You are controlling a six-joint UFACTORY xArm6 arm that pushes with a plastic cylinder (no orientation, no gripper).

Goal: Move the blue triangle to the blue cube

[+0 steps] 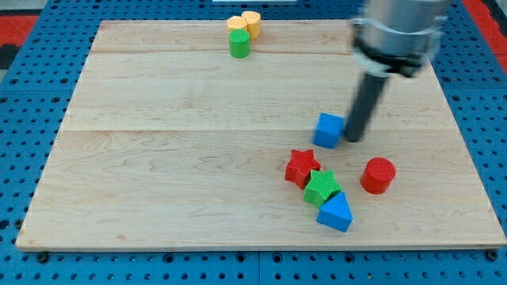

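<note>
Tip (352, 139) beside blue cube (328, 130), green star (322, 188) between red star and blue triangle

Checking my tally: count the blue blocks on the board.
2. The blue cube sits mid-board, just left of my tip. The blue triangle lies near the view's bottom, touching the green star.

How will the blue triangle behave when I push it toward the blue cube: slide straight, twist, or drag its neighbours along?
The blue triangle lies flat, so it should slide, not roll. Its slanted sides will probably make it twist under an off-centre push. It touches the green star, with the red star just beyond, so both may get dragged along. My tip is beside the blue cube, far from the triangle.
</note>
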